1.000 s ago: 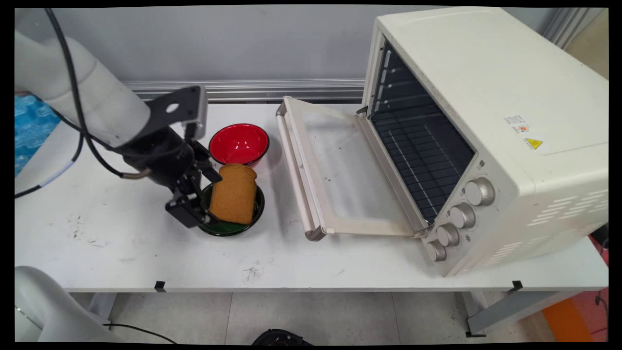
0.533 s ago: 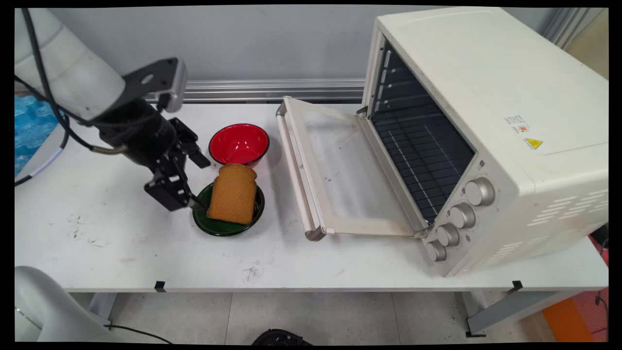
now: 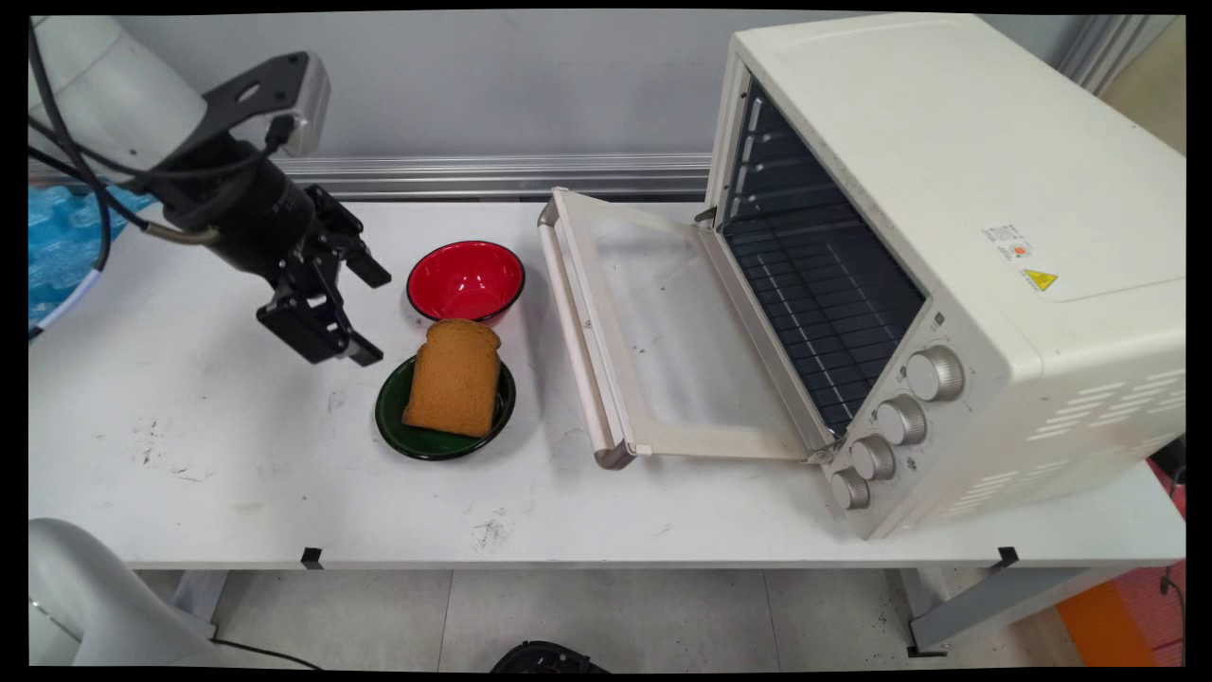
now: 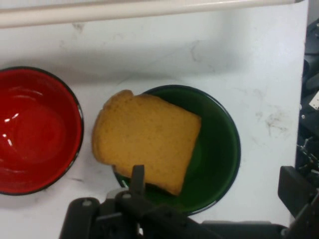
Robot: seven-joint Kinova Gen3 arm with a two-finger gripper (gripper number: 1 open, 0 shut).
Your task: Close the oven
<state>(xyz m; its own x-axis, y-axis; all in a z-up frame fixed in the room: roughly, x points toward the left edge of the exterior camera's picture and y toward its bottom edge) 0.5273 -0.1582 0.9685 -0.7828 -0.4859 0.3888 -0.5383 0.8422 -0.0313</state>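
Gripper: black, two-finger, raised above the worktop to the left of the dishes. Jaws wide apart, holding nothing. Nearest thing: the green bowl.

Bread: one brown slice, lying tilted in the green bowl, its crown end resting over the bowl's far rim towards the red bowl. Long axis runs roughly near-to-far across the worktop. It lies to the right of the jaws and lower, near but apart. In the hand view the bread sits just beyond the fingers, in line with the left one, over the green bowl.

Red bowl: holds nothing, just behind the green bowl; whether the rims touch cannot be told. In the hand view the red bowl lies left of the bread.

Oven: cream, on the right of the worktop. Door dropped fully open towards the bowls, rack bare.
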